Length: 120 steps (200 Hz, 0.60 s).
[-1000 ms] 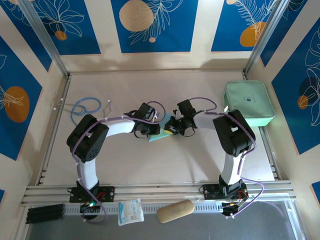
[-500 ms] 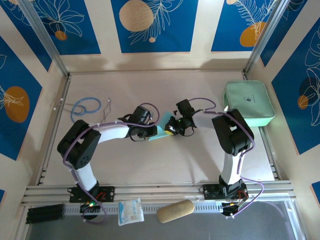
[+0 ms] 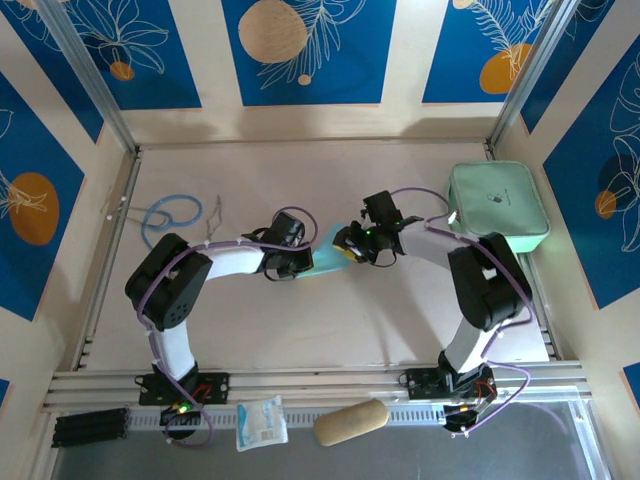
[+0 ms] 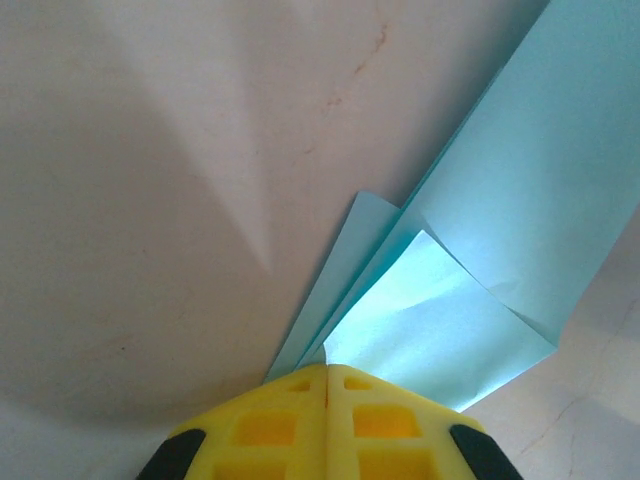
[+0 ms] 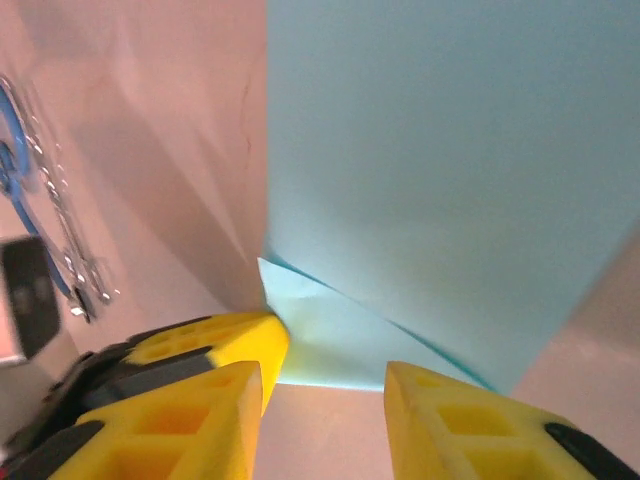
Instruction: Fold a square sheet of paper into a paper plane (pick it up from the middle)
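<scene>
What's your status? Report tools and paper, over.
Left tool shut on the folded blue paper. Right tool open at its edge. Mint case far right, apart.

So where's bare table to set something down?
Free: table strip between folded blue paper and near rail; back strip between blue cable and mint-green case. Crowded: centre, left gripper and right gripper at the paper.

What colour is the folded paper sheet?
Light blue; the thin folded paper sheet shows best in the left wrist view.
</scene>
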Tool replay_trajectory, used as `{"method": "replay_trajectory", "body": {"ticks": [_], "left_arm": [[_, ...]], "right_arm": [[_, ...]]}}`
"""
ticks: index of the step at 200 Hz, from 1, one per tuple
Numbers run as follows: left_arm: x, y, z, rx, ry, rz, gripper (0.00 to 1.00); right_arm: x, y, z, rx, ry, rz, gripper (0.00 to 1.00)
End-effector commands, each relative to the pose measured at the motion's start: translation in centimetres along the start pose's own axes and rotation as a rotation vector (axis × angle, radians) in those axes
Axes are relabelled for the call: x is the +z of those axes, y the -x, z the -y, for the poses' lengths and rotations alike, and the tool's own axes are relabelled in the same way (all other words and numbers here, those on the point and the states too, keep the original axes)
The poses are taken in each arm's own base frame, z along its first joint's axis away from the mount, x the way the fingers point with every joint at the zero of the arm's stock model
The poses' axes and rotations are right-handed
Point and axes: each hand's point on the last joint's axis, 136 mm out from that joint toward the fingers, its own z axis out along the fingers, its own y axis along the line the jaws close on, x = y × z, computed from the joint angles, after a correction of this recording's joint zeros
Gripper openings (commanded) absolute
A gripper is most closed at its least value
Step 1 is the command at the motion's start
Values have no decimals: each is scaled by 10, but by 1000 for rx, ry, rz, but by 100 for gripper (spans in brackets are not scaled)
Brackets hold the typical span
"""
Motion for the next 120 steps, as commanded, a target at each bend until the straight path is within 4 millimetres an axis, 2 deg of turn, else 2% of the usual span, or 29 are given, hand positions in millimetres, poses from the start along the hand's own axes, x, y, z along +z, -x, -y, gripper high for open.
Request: {"method": "replay_trajectory", "body": {"ticks": [1, 22, 61, 120], "left_arm": [[8, -17, -22, -104, 77, -62, 4], [8, -19, -19, -136, 69, -73, 4], [11, -23, -15, -168, 56, -94, 3], [11, -27, -17, -171, 61, -104, 2]], "right_arm": [[-7, -6, 40, 154, -125, 47, 42], [-7, -10, 44, 195, -127, 39, 43], [13, -20, 40, 220, -136, -26, 41], [25, -20, 35, 200, -129, -46, 34]]}}
